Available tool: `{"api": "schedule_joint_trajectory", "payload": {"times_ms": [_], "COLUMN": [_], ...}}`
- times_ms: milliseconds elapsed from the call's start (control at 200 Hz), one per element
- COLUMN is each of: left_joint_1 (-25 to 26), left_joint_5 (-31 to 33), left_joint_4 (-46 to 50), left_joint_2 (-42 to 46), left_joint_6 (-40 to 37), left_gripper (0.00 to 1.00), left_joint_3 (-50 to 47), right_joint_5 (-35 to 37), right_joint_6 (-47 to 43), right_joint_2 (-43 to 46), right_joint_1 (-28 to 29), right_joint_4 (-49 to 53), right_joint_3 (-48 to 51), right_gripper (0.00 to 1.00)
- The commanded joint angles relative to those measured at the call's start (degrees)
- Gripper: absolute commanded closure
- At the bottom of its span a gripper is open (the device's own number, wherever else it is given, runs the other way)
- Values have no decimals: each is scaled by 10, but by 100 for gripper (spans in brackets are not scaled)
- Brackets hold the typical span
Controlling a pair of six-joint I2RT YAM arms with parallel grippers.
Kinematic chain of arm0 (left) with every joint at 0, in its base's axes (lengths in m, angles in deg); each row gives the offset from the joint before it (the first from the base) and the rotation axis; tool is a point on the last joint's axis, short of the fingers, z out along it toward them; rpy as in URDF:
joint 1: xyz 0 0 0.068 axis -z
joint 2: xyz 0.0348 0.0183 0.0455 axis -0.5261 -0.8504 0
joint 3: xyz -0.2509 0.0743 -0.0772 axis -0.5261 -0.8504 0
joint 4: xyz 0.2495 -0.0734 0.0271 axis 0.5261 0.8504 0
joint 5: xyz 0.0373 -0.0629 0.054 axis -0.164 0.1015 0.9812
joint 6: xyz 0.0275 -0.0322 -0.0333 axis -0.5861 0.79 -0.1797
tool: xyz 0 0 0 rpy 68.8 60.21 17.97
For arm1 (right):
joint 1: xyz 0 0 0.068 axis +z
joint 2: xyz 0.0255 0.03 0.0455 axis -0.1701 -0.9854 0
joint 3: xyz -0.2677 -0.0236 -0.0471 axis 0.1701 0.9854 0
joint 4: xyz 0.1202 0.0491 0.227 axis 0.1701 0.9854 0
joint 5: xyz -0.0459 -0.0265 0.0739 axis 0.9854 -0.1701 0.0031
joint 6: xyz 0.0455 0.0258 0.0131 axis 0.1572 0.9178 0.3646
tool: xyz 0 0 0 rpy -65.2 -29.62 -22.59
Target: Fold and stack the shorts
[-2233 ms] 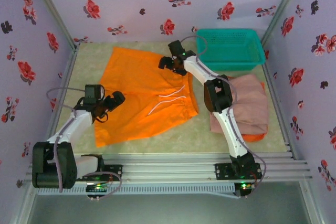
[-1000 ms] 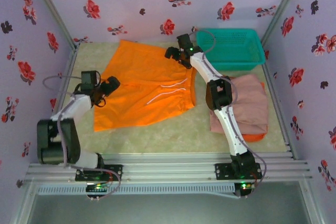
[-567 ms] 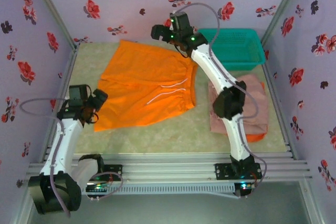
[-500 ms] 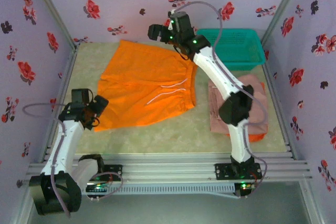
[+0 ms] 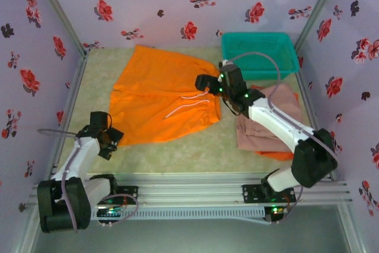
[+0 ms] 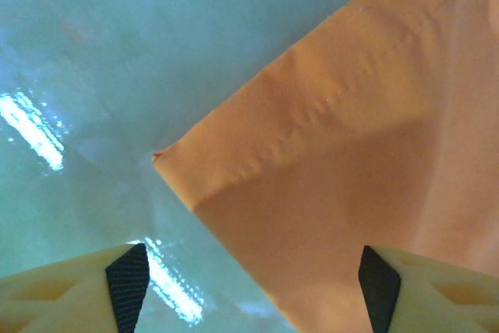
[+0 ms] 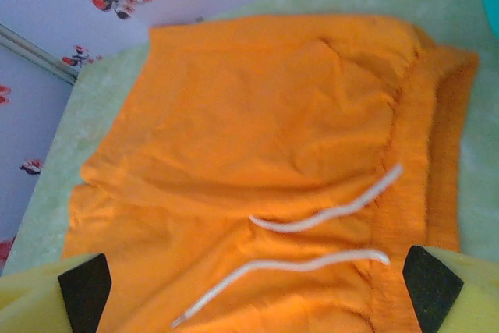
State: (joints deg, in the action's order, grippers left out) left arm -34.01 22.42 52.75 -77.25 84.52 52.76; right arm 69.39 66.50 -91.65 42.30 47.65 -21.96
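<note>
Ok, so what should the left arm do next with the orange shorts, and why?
Probably lower the left gripper and close it on the near corner of the orange shorts. Its fingers stand apart over that corner, the cloth lies flat on the table, and nothing is gripped yet.

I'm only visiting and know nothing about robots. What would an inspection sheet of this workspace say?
Surface: pale green table, shiny, bare near front.
Job's things: orange shorts spread flat, white drawstrings showing; pink shorts folded at right, on an orange pair.
Clutter: teal basket, far right corner.
Tools: left tool open over the spread shorts' near-left corner; right tool open above the waistband.
Cables: grey cable looping off each arm.
Surroundings: flowered walls; metal rails at front.
</note>
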Motion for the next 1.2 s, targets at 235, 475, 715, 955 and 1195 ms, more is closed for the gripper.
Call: {"api": "schedule_joint_trajectory", "payload": {"times_ms": [235, 475, 715, 955, 1195], "left_joint_1": [-3, -3, -3, -3, -3], "left_joint_5": [16, 13, 0, -23, -34], "left_joint_4": [-124, -143, -118, -114, -121], "left_joint_2": [-50, -68, -33, -18, -18], "left_joint_6": [8, 4, -13, -15, -18], "left_gripper": [49, 78, 100, 100, 100], "left_joint_3": [-20, -18, 28, 47, 41], "right_joint_5": [36, 57, 67, 60, 61], "right_joint_6": [67, 131, 246, 323, 360], "right_joint_2": [128, 168, 162, 71, -18], "right_joint_1": [-1, 0, 19, 44, 45], "right_joint_4": [-39, -16, -12, -79, -146], "right_joint_3": [140, 208, 269, 275, 257], "right_gripper": [1, 3, 10, 17, 25]}}
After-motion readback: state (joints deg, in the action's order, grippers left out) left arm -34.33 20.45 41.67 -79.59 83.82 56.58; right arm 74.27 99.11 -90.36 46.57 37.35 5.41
